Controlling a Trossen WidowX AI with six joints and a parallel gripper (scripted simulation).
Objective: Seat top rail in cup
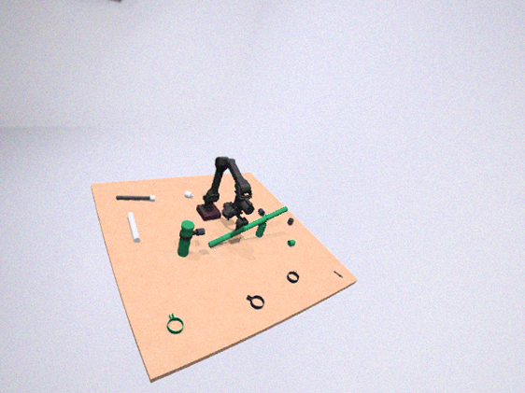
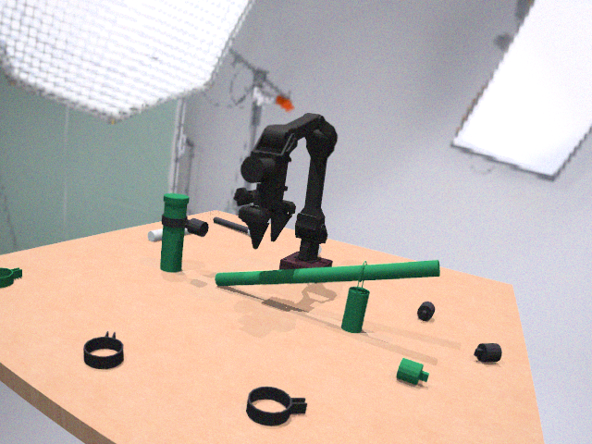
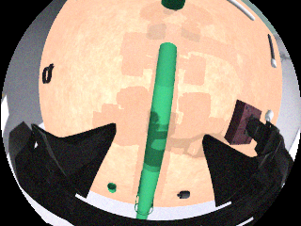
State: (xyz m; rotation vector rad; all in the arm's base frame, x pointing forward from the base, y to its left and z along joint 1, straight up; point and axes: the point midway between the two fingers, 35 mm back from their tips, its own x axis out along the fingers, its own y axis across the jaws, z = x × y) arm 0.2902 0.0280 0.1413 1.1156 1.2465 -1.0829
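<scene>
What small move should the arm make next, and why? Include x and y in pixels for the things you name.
Probably lower the open tool (image 2: 264, 242) (image 3: 161, 134) around the green rail (image 1: 250, 226) (image 2: 313, 275) (image 3: 160, 113): its fingers hang above, one to each side, and the rail's end lies short of the black cup (image 1: 200, 231) (image 2: 198, 227).

At near left a green band (image 1: 174, 333) (image 2: 6, 282) is seen; nearer the right, a black band (image 1: 256, 308) (image 2: 104, 362) (image 3: 44, 75) and a smaller-looking black band (image 1: 292, 281) (image 2: 269, 417). A green fitting (image 1: 290, 243) (image 2: 410, 371) (image 3: 112, 187) is placed right. At far left a white tube (image 1: 133, 227) (image 2: 154, 235) (image 3: 242, 9) and dark rod (image 1: 132, 197) (image 2: 230, 224) (image 3: 271, 49) are seen; a sliver at right is perhaps a pin (image 1: 337, 274).
</scene>
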